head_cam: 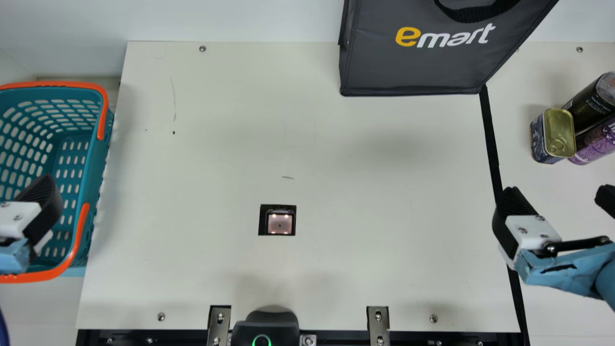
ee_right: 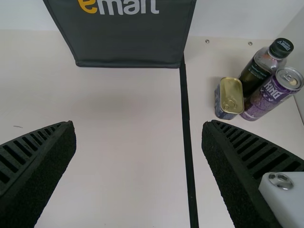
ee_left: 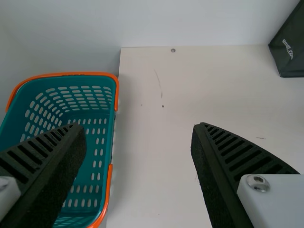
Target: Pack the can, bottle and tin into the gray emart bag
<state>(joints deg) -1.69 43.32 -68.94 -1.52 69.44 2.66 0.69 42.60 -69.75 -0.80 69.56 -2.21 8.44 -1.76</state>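
This looks like a lab work cell: a cream surface [head_cam: 230, 269] with bolted metal brackets [head_cam: 377, 319], an inset scanner window [head_cam: 279, 224] and plain white walls [head_cam: 230, 19] behind.

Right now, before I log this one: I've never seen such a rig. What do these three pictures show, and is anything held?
It is a two-armed robot. The main view comes from a camera on its neck, looking down; the other two come from each arm's wrist.

On the cream table, a gray bag stands at the far side. To its right, a tin, a dark bottle and a purple can stand close together. A teal basket is at the left.

The left gripper and right gripper are both open, holding nothing.
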